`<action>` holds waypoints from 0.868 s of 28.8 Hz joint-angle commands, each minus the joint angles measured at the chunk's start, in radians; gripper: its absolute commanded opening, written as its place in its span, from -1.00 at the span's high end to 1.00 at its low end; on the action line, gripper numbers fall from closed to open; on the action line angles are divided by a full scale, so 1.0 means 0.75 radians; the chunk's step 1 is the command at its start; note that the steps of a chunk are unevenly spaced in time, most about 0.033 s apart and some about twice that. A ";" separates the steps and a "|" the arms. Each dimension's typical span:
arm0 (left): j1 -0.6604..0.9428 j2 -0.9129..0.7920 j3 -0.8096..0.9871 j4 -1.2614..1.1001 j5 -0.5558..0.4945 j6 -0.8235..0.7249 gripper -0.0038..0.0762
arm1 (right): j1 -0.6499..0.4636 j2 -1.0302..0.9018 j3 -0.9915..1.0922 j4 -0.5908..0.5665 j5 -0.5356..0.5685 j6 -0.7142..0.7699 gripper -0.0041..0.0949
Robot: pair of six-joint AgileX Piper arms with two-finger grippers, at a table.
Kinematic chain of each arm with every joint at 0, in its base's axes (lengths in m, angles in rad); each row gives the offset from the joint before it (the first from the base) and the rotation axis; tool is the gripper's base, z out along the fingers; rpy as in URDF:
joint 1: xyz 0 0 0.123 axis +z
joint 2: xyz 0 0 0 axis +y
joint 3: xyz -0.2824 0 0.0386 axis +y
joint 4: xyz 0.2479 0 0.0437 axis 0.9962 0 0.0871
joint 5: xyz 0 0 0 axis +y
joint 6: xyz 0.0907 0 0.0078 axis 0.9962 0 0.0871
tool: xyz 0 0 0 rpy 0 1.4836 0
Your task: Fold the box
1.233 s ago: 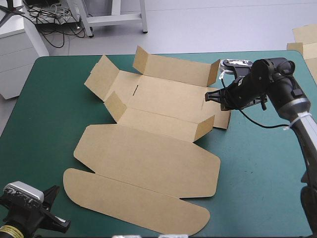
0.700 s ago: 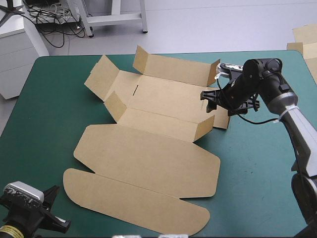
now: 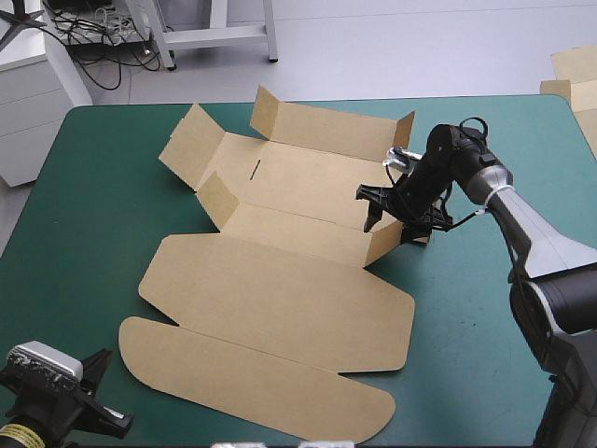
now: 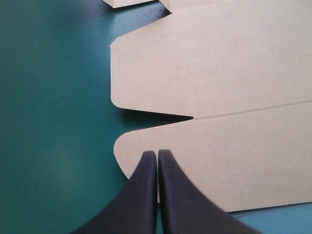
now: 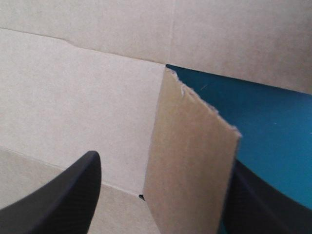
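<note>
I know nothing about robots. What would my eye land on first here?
A brown box, its walls half raised, sprawls across the teal-green table. At its right end the right claw stands open astride a raised flap; the left claw sits shut at the table's near-left corner.

Left arm (image 3: pixel 23 431): low and drawn back, only its wrist end in view.
Left gripper (image 4: pixel 157 155): black fingers (image 4: pixel 141 200) pressed together in one pointed arch, aimed forward.
Right arm (image 3: pixel 539 238): stretched forward and inward, wrist (image 3: pixel 454 149) bent downward.
Right gripper (image 3: pixel 392 213): both black fins (image 5: pixel 73 195) spread well apart, tips pointing down and toward the left arm's side.
</note>
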 commanded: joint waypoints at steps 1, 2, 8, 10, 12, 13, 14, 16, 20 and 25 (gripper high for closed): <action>-0.005 0.020 -0.041 0.005 -0.086 -0.003 0.93 | 0.001 -0.048 -0.031 0.079 0.032 -0.005 -0.23; -0.005 0.020 -0.041 0.005 -0.086 -0.003 0.93 | 0.001 -0.045 -0.031 0.079 0.032 -0.005 -0.21; -0.005 0.020 -0.041 0.005 -0.086 -0.003 0.93 | 0.014 0.013 -0.031 0.137 0.032 -0.024 0.06; -0.005 0.020 -0.041 0.005 -0.086 -0.003 0.93 | 0.025 0.013 -0.031 0.127 0.032 -0.031 0.18; -0.005 0.020 -0.041 0.005 -0.086 -0.003 0.93 | 0.041 0.013 -0.031 0.103 0.032 -0.031 0.40; -0.005 0.020 -0.041 0.005 -0.086 -0.003 0.93 | 0.048 0.013 -0.031 0.078 0.032 -0.033 0.54; -0.005 0.020 -0.041 0.005 -0.086 -0.003 0.93 | 0.058 0.013 -0.031 0.041 0.032 -0.033 0.70; -0.005 0.020 -0.041 0.005 -0.086 -0.003 0.93 | 0.075 0.013 -0.031 -0.042 0.032 -0.027 0.95; -0.005 0.020 -0.041 0.005 -0.086 -0.003 0.93 | 0.101 0.013 -0.031 -0.096 0.032 -0.023 0.94; -0.005 0.020 -0.041 0.005 -0.086 -0.003 0.93 | 0.104 0.010 -0.034 -0.130 0.032 -0.101 0.94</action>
